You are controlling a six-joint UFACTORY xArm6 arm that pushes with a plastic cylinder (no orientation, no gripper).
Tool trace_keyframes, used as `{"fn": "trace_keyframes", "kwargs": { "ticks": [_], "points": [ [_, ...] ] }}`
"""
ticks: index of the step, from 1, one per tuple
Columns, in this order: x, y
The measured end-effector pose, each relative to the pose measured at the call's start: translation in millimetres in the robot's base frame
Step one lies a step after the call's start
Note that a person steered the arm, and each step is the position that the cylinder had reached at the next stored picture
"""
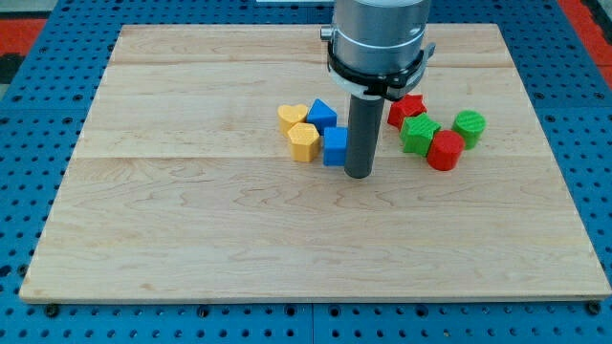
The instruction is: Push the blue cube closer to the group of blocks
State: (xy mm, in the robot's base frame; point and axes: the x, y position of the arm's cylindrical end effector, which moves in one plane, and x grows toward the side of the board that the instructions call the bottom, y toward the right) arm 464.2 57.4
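Note:
The blue cube [334, 147] sits near the board's middle, touching a yellow block [303, 141] on its left and close below a blue triangular block [321, 114]. Another yellow block [292, 117] lies at the top left of that cluster. My tip [359, 174] rests on the board right against the blue cube's right side. To the view's right lies a second cluster: a red star-like block [406, 108], a green star-like block [419, 133], a red cylinder [445, 150] and a green cylinder [469, 127].
The wooden board [191, 239] lies on a blue perforated table [29, 153]. The arm's grey body [378, 38] hangs over the board's top middle and hides part of it.

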Motion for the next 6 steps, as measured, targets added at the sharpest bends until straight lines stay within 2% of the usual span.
{"fn": "trace_keyframes", "kwargs": {
  "ticks": [6],
  "points": [
    [-36,-15]
  ]
}}
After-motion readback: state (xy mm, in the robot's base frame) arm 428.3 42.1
